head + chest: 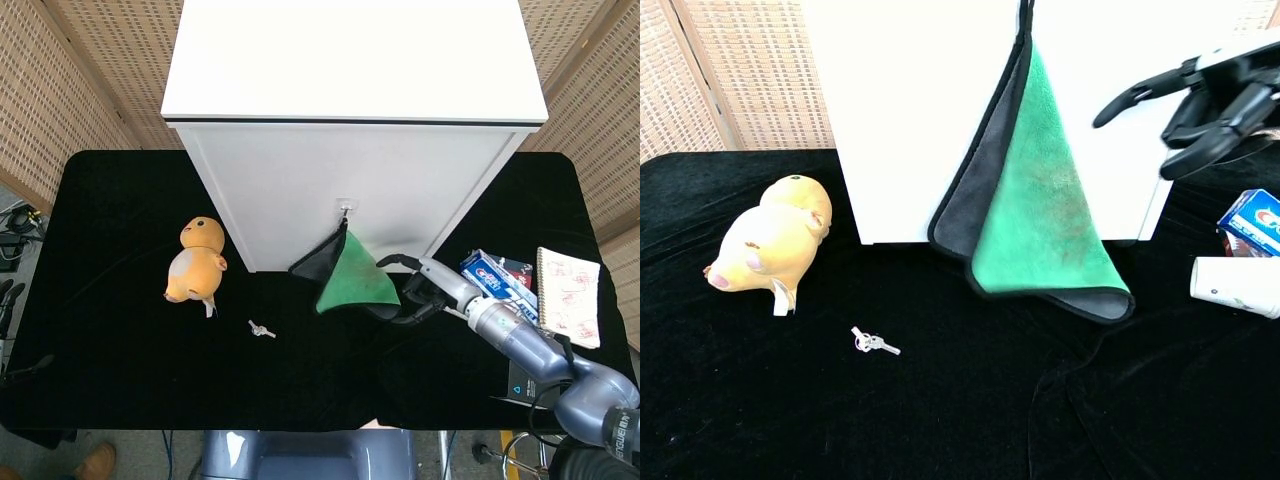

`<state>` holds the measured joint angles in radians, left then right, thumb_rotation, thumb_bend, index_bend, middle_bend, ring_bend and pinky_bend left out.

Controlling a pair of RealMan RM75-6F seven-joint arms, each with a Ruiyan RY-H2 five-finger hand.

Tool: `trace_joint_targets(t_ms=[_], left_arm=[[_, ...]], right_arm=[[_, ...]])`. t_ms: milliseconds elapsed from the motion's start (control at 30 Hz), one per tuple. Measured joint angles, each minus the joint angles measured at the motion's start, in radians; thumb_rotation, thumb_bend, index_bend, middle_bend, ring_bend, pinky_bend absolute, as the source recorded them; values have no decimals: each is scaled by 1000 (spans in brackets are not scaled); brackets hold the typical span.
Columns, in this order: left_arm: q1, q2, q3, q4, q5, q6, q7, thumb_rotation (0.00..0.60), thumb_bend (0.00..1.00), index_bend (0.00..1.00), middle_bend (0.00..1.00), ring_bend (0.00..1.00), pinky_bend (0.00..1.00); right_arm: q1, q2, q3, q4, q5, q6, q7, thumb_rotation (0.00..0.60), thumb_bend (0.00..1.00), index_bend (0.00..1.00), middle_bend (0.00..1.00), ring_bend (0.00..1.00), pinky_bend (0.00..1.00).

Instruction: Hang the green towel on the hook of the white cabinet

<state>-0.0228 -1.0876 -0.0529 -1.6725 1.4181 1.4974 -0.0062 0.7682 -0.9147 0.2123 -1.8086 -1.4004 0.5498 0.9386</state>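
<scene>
The green towel, grey on its back with a black border, hangs by one corner from the small hook on the front of the white cabinet. It drapes down against the cabinet front, and its lower edge reaches the black table. My right hand is to the right of the towel, apart from it, with fingers spread and holding nothing. My left hand is at the left edge of the head view.
A yellow plush toy lies left of the cabinet, and a small set of keys lies in front. A toothpaste box, a white tube and a notebook lie at the right.
</scene>
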Motion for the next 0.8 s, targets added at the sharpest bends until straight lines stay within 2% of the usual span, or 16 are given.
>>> trace_joint_targets(t_ms=[233, 300, 367, 467, 533, 600, 633, 700, 800], left_arm=[[7, 9, 3, -3, 15, 15, -20, 600, 0, 0, 0, 0, 0], [11, 13, 5, -5, 23, 24, -28, 600, 0, 0, 0, 0, 0], [15, 16, 6, -6, 30, 34, -34, 600, 0, 0, 0, 0, 0], [23, 19, 9, -7, 43, 52, -40, 600, 0, 0, 0, 0, 0], [29, 19, 11, -6, 52, 65, -41, 600, 0, 0, 0, 0, 0], [34, 17, 13, -4, 56, 73, -39, 600, 0, 0, 0, 0, 0], [36, 16, 14, -3, 58, 76, -37, 600, 0, 0, 0, 0, 0], [40, 11, 16, 0, 63, 84, -32, 600, 0, 0, 0, 0, 0], [44, 6, 18, 4, 75, 95, -32, 600, 0, 0, 0, 0, 0]], right_arm=[[-59, 64, -28, -24, -80, 97, -59, 600, 0, 249, 977, 976, 1000], [-86, 76, -40, -18, -118, 153, -113, 600, 0, 260, 939, 930, 995], [-121, 82, -54, -2, -160, 230, -188, 600, 0, 266, 875, 844, 920], [-190, 77, -74, 45, -216, 380, -327, 600, 0, 273, 664, 602, 585], [-240, 65, -86, 85, -243, 486, -421, 600, 0, 250, 416, 341, 291], [-307, 43, -98, 135, -264, 614, -532, 600, 0, 200, 226, 137, 120], [-339, 30, -103, 155, -269, 667, -579, 600, 0, 164, 132, 56, 57], [-417, -8, -115, 206, -272, 787, -672, 600, 0, 85, 32, 3, 6], [-528, -81, -134, 283, -270, 929, -749, 600, 0, 1, 0, 0, 0]])
